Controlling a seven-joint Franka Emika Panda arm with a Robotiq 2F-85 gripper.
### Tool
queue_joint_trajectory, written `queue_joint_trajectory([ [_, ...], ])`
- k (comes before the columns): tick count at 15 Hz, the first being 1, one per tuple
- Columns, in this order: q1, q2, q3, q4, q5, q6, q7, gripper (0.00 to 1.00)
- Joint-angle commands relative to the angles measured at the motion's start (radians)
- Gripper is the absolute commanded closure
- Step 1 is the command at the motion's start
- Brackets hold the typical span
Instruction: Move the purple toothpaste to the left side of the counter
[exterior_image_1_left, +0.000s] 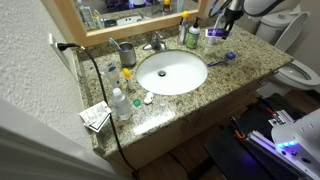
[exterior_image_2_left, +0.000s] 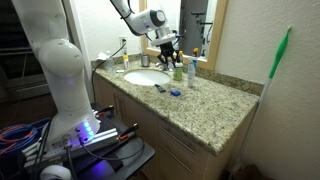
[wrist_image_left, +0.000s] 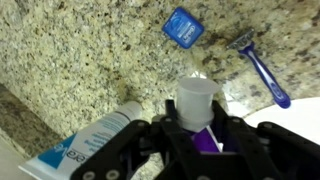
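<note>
Gripper state: the gripper (wrist_image_left: 201, 126) has its jaws clamped on the purple toothpaste (wrist_image_left: 206, 138). In the wrist view the violet body sits pinched between the fingers, with the white cap standing out beyond them.

Location of task item: in the gripper, over the faucet-side corner of the counter (exterior_image_1_left: 245, 55). In an exterior view the purple toothpaste (exterior_image_1_left: 215, 35) hangs just below the gripper (exterior_image_1_left: 226, 22). It is clear of the granite.

Reason for grip: the hold is on the body, near the cap. This is judged the stiffer part of a flat tube and so less likely to fold or slip.

Neighbouring items: a blue razor (wrist_image_left: 262, 72) and a small blue square item (wrist_image_left: 183, 27) lie apart from the tube on the counter. A white-and-blue tube (wrist_image_left: 85, 148) stands upright near the gripper. A green-and-white bottle (exterior_image_1_left: 192, 36) stands near.

Step in hand: judged to be grasp secured, transport not yet done.

Requirement for next move: carry the tube past the sink (exterior_image_1_left: 165, 75) to the far end.

Risk: the adjacent white-and-blue tube could be dragged along, or the bottle clipped, if the lift is too low.
</note>
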Motion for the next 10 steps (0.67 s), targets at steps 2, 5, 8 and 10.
queue_joint_trajectory([
  [2,0.065,-0.239,0.025,-0.104,0.215,-0.026,-0.170,0.88],
  [5,0.063,-0.182,0.023,-0.057,0.162,-0.021,-0.125,0.63],
  [8,0.086,-0.133,0.030,-0.044,0.192,-0.033,-0.167,0.88],
  [10,0.158,-0.104,0.079,-0.030,0.252,-0.025,-0.217,0.88],
])
